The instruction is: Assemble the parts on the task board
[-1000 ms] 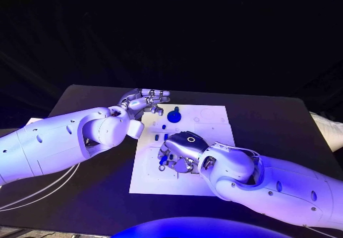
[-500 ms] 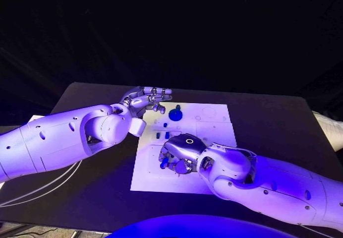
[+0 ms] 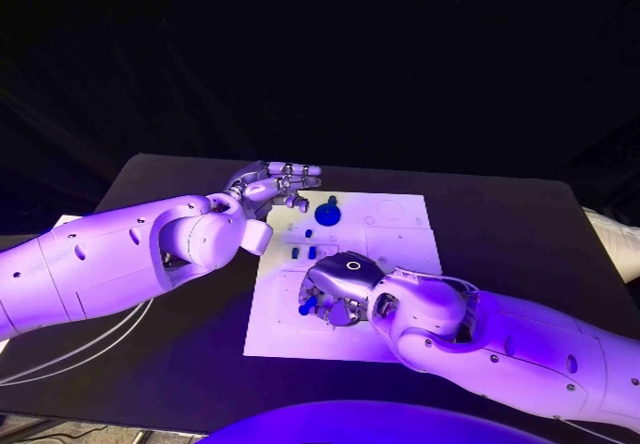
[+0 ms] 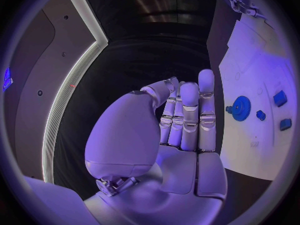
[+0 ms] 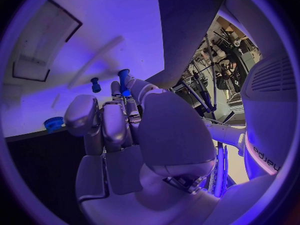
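The white task board [image 3: 400,242] lies in the middle of the black table. My right hand [image 3: 337,285] hovers well above the board's near half, fingers curled, and grips a blue peg [image 5: 124,80], which also peeks out under the hand in the head view [image 3: 308,302]. A second blue peg [image 5: 95,84] stands on the board just beyond those fingers. At the board's far left corner my left hand [image 3: 275,189] is raised with straight fingers and holds nothing [image 4: 181,120]. A blue gear [image 3: 326,215] sits on the board near it, with two small blue blocks [image 3: 302,252] closer in.
Bare black table [image 3: 520,231] surrounds the board on all sides. My left forearm [image 3: 120,259] lies over the table's left part, and my right forearm [image 3: 520,342] crosses its near right part. Outlined recesses [image 3: 389,211] mark the board's far right area.
My right hand has crept slightly toward the board's near edge with the peg still in it. The left hand has hardly moved.
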`<state>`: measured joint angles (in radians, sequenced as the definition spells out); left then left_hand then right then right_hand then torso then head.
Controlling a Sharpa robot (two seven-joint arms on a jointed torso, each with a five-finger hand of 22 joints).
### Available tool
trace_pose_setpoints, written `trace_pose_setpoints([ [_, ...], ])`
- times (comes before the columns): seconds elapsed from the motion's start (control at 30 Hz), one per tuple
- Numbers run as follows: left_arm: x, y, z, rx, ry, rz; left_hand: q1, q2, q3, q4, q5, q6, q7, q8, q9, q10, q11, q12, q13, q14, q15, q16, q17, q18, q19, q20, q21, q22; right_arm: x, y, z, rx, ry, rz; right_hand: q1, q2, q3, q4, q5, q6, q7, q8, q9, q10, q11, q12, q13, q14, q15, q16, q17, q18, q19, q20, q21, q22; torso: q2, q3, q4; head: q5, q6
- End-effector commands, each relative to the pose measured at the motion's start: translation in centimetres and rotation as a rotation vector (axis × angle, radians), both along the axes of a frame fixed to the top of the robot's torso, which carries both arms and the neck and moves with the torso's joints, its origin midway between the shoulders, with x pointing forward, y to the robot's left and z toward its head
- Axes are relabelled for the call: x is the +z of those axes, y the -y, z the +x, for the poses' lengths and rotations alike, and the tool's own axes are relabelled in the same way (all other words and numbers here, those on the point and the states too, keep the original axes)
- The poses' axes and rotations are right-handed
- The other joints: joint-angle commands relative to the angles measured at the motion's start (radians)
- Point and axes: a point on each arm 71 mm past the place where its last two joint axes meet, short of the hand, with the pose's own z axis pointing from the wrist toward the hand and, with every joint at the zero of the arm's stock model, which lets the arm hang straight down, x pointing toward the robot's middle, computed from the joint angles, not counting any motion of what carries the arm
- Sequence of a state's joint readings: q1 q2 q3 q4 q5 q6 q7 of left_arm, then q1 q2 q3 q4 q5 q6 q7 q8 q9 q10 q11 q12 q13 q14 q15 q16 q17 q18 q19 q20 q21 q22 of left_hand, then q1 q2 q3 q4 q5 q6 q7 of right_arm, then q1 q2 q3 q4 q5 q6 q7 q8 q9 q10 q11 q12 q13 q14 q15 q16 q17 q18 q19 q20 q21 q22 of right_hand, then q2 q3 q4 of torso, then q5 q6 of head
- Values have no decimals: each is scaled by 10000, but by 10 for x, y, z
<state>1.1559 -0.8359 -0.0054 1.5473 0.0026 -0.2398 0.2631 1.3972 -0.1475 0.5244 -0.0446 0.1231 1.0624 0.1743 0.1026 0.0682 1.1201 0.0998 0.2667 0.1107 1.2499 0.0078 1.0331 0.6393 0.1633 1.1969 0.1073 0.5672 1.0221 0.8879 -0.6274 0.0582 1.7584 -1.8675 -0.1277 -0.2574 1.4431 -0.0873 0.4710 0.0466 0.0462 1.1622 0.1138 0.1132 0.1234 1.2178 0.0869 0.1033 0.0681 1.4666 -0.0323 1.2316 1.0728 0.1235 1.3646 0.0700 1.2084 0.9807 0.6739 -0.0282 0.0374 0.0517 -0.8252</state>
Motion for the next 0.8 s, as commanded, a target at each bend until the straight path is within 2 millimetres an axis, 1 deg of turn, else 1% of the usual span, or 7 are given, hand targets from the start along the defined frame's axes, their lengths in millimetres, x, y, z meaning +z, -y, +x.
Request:
trace_pose_setpoints([
  [0.03, 1, 2, -1, -186, 66, -80, 7, 100, -27, -41, -13, -83, 13, 30, -6, -59, -23, 58, 12, -83, 15, -30, -10, 195, -20, 1, -46, -14, -7, 0, 0, 34, -33, -593, 97, 142, 51, -19, 57, -7, 81, 50, 13, 392, -336, 40, 16, 339, 23, -14, -11, -131, 3, 33, -2, -13, -1, -2, 9, -4, 0],
  [0.3, 1, 2, -1, -190, 61, -78, 7, 100, -27, -41, -13, -83, 13, 30, -6, -59, -23, 58, 12, -83, 15, -30, -10, 195, -20, 1, -46, -14, -9, -6, -3, 175, -26, -629, 76, 134, 65, -42, 57, -26, 89, 34, 19, 378, -327, 6, 16, 335, 34, -17, -23, -128, -9, 40, -12, -29, 1, -8, 9, -15, 4],
  [0.5, 1, 2, -1, -198, 58, -80, 7, 100, -27, -41, -13, -83, 13, 30, -6, -59, -23, 58, 12, -83, 15, -30, -10, 195, -20, 1, -46, -14, -10, -8, -4, 182, 10, -623, -214, 36, 93, -50, 74, -390, 220, -233, -28, -48, -165, -335, -43, 329, 181, -5, -67, -124, -74, 136, -53, -89, 1, -9, 12, -16, 3],
  [0.6, 1, 2, -1, -193, 55, -76, 7, 100, -27, -41, -13, -83, 13, 30, -6, -59, -23, 58, 12, -83, 15, -30, -10, 195, -20, 1, -46, -14, -10, -8, -3, 165, 7, -628, -534, -216, 63, 3, 100, -968, 397, -527, -168, -1084, 80, -434, -84, 295, 389, -46, -185, -73, -249, 292, -271, -408, -5, -7, -4, -10, 0],
  [0.7, 1, 2, -1, -198, 49, -75, 7, 100, -27, -41, -13, -83, 13, 30, -6, -59, -23, 58, 12, -83, 15, -30, -10, 195, -20, 1, -46, -14, -11, -7, -3, 127, 6, -589, -682, -430, -92, -48, 90, -1953, 450, -487, -434, -2259, 263, -402, -69, 93, 502, -380, -666, 122, -727, 431, -973, -1420, -5, -8, -4, -20, 7],
  [0.77, 1, 2, -1, -203, 45, -75, 7, 100, -27, -41, -13, -83, 13, 30, -6, -59, -23, 58, 12, -83, 15, -30, -10, 195, -20, 1, -46, -14, -10, -7, -3, 101, 26, -524, -735, -491, -294, -91, 85, -2268, 527, -515, -522, -2761, 344, -371, -51, -78, 572, -605, -1002, 215, -972, 496, -1346, -1916, -5, -6, -6, -26, 10],
  [0.8, 1, 2, -1, -204, 43, -74, 7, 100, -27, -41, -13, -83, 13, 30, -6, -59, -23, 58, 12, -83, 15, -30, -10, 195, -20, 1, -46, -14, -10, -7, -3, 79, 50, -467, -769, -522, -401, -94, 104, -2377, 479, -522, -544, -2882, 365, -355, -47, -135, 592, -687, -1132, 241, -1040, 513, -1459, -2064, -4, -3, -4, -30, 14],
])
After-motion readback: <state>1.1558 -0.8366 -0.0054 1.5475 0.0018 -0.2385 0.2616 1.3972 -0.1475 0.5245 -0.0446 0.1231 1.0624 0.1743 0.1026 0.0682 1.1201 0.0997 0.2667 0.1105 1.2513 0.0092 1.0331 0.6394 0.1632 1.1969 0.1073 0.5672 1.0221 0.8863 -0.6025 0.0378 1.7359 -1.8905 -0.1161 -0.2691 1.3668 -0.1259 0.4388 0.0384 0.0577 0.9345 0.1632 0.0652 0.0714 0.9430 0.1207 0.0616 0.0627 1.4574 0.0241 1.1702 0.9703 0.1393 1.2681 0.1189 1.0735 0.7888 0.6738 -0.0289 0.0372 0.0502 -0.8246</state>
